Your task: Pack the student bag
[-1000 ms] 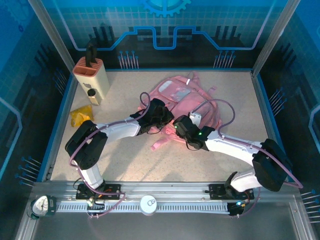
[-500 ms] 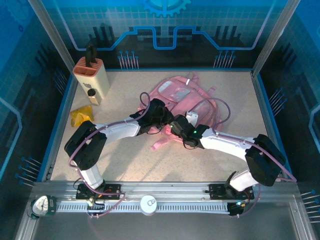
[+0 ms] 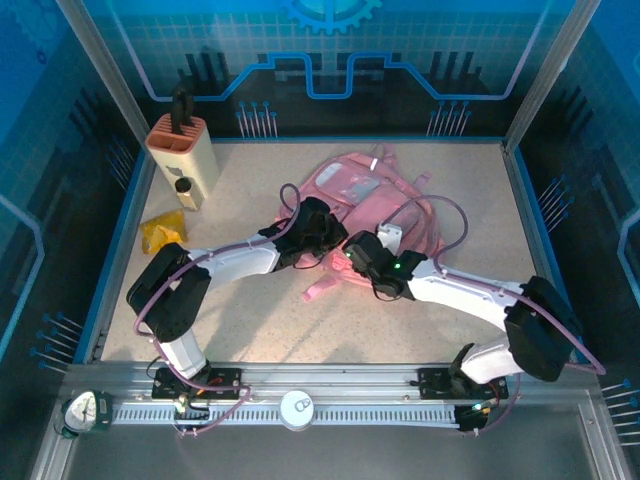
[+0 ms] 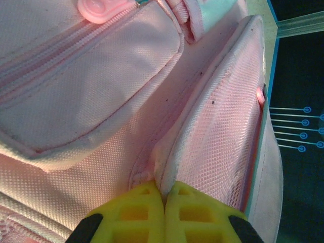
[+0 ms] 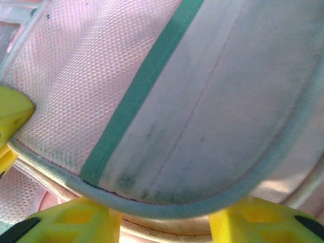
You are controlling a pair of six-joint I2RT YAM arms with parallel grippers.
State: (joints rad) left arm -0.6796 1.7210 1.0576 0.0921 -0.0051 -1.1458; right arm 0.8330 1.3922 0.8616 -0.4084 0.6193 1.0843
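The pink student bag [image 3: 375, 195] lies flat on the table, right of centre. My left gripper [image 3: 328, 245] is at its near-left edge, and in the left wrist view it [image 4: 164, 190] is shut on a raised fold of the bag's mesh-lined rim [image 4: 212, 131]. My right gripper [image 3: 352, 250] meets the same corner from the right. Its yellow fingers [image 5: 76, 217] stand apart, and a grey flap with a teal stripe and piped edge [image 5: 202, 101] lies across them, not pinched. A yellow fingertip [image 5: 12, 119] of the other gripper shows at the left of the right wrist view.
A beige box-shaped holder with an orange top [image 3: 183, 158] stands at the back left. A small yellow packet [image 3: 162, 230] lies in front of it. A loose pink strap [image 3: 318, 290] trails toward the near side. Metal frame posts and blue walls ring the table.
The right arm pushed left into the bag half a second ago and has drawn back to the right. The left gripper has kept its hold in the same spot.
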